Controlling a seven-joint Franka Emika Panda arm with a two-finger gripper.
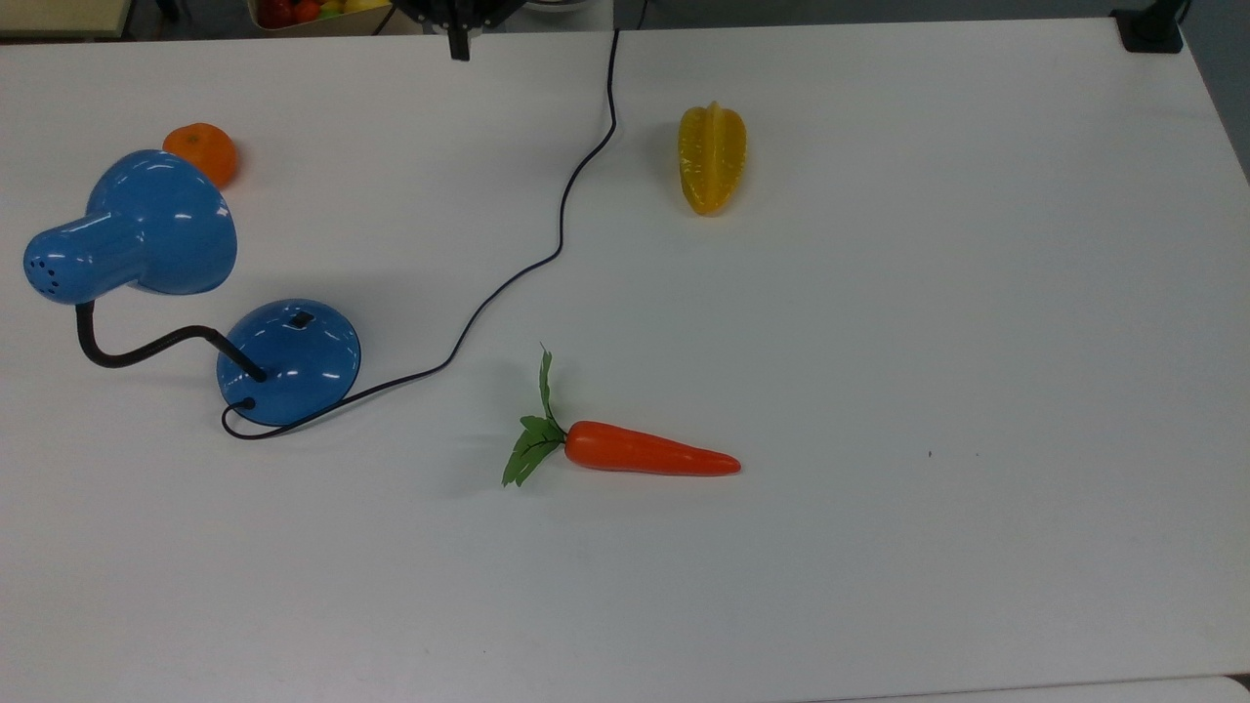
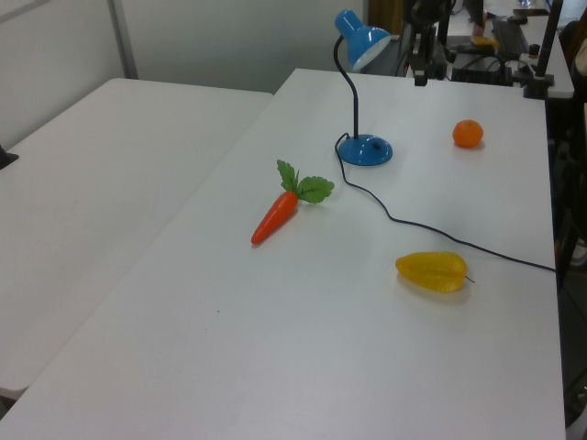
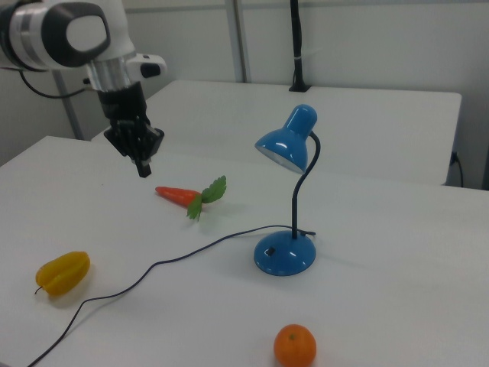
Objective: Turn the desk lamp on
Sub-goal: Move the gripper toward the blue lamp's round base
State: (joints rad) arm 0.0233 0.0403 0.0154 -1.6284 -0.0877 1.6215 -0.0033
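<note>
The black two-finger gripper (image 3: 143,167) on the white robot arm (image 3: 72,30) hangs in the air above the white table (image 1: 879,342), its fingers pressed together into one narrow dark tip, with nothing between them and nothing touching them. In the top view the gripper (image 1: 457,44) pokes in at the upper edge of the table, just to the top view's left of the black cord (image 1: 562,210). In the left view it (image 2: 419,75) sits to the right of the lamp shade at the table's far end.

The glossy blue desk lamp with its bell-shaped shade, bent black gooseneck and round domed base (image 1: 289,361) stands on the table at the top view's left, well apart from the gripper. A small black switch (image 1: 302,318) sits on the dome of the base. The cord runs from the base across the table towards the far edge.

A round orange fruit (image 1: 201,151) lies near the shade, a yellow ridged star fruit (image 1: 712,158) beside the cord's upper run, and an orange plastic carrot with green leaves (image 1: 625,450) near the table's middle
</note>
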